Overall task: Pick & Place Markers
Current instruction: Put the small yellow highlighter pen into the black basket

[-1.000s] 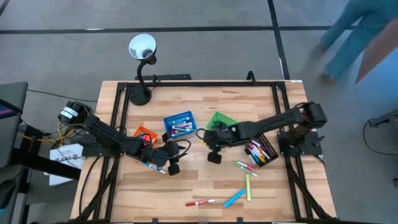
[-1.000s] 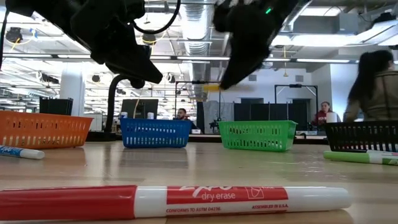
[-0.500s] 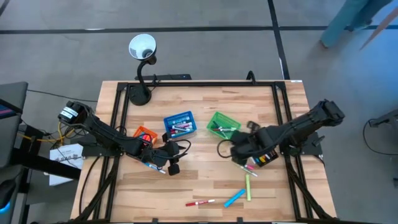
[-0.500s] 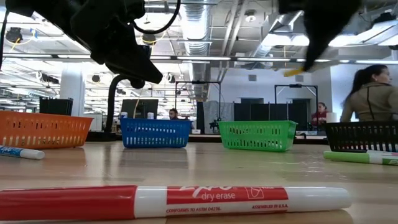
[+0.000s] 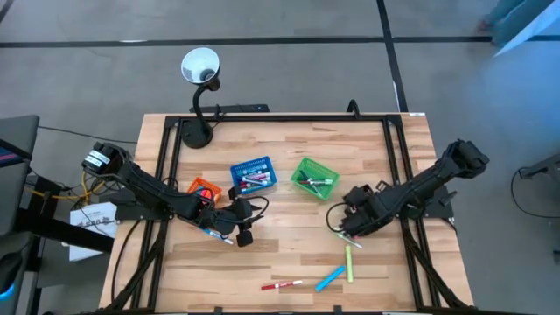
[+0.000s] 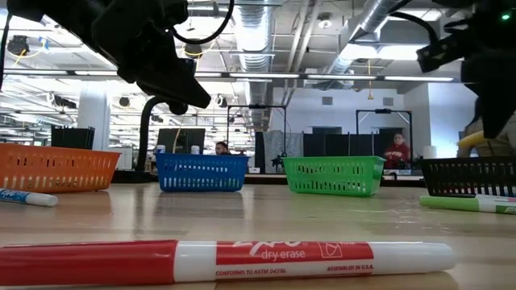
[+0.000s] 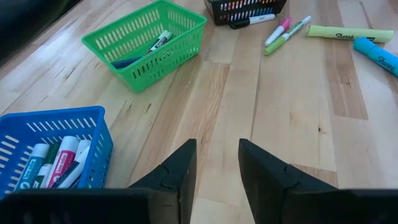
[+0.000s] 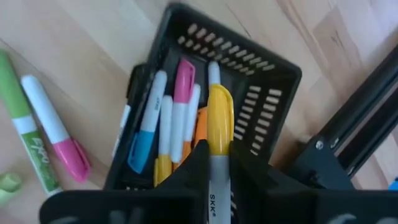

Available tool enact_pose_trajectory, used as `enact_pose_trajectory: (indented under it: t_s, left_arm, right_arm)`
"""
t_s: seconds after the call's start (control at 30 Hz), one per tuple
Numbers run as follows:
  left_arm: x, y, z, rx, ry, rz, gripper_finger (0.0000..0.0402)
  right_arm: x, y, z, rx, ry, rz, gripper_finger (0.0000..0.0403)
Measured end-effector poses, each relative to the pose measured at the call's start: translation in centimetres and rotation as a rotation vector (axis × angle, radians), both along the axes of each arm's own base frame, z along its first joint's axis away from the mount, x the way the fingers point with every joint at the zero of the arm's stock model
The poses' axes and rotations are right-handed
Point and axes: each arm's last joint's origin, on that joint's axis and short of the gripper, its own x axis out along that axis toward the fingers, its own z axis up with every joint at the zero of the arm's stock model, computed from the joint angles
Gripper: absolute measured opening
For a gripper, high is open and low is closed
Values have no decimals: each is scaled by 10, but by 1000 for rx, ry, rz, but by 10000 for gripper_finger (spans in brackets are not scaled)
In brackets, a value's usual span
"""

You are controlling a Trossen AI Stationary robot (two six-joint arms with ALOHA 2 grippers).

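Observation:
My right gripper (image 8: 214, 163) hangs over the black basket (image 8: 273, 70) at the table's right, shut on a white marker with a yellow cap (image 8: 219, 115). In the low view the yellow cap (image 6: 476, 142) shows above the black basket (image 6: 468, 176). The basket holds several markers (image 8: 168, 124). A green marker (image 8: 15, 102) and a pink-capped one (image 8: 56, 140) lie on the wood beside it. My left gripper (image 7: 215, 167) hovers open with nothing between its fingers, near the blue basket (image 5: 252, 173) at the table's middle left (image 5: 243, 234). My right gripper pinches the marker's white barrel (image 8: 214, 190) between its two fingers, coming steeply from above. The marker runs along the fingers, its yellow cap end sticking out past the fingertips. It hangs clear above the black basket and touches nothing else.
An orange basket (image 5: 203, 187) and a green basket (image 5: 313, 178) stand in the row with the blue one. A red-and-white marker (image 5: 282, 285), a blue one (image 5: 330, 278) and a yellow-green one (image 5: 348, 262) lie near the front edge. A lamp (image 5: 199, 68) stands at the far left.
My right gripper has gone toward the table's right edge, from beside the green basket to above the black basket, carrying the yellow-capped marker. It has tipped steeply downward and rolled on the way. The marker stays in its fingers, clear of the table.

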Motion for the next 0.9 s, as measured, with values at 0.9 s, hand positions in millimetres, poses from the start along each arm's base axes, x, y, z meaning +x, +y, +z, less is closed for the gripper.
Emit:
enact_pose_trajectory:
  t_s: [0.9]
  left_arm:
    - [0,0,0,0,0,0,115]
  right_arm:
    - [-15,-7,-32,-30,21,-93,66]
